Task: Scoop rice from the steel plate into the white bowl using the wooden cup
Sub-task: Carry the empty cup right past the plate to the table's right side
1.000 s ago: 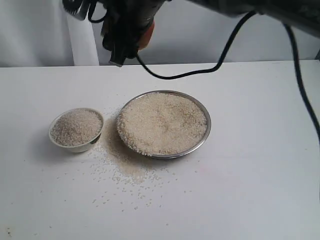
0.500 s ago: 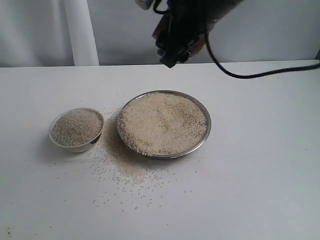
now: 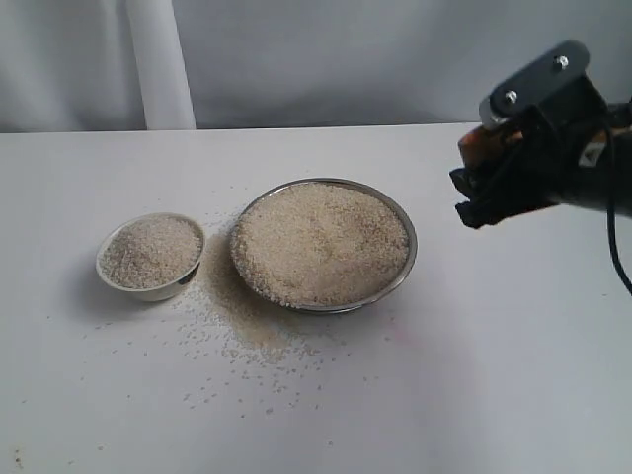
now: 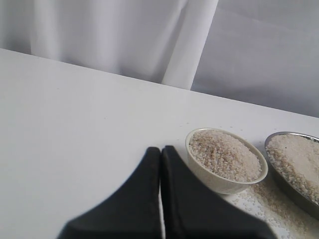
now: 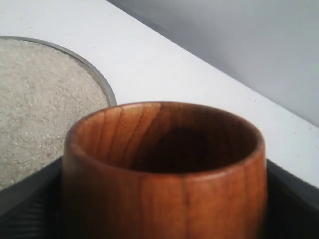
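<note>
The steel plate sits mid-table, heaped with rice. Left of it stands the white bowl, filled with rice too. My right gripper hovers to the right of the plate, above the table, shut on the wooden cup; only a sliver of the cup shows there. In the right wrist view the cup fills the frame, its dark interior empty, with the plate's rim beyond it. My left gripper is shut and empty, close beside the bowl in the left wrist view.
Spilled grains lie scattered on the white table between the bowl and plate and toward the front. A grey curtain hangs behind the table's back edge. A black cable trails from the right arm.
My right arm, holding the cup, has swung from high above the bowl's side, across over the plate, down to the plate's right. Bowl, plate and rice have not moved.
</note>
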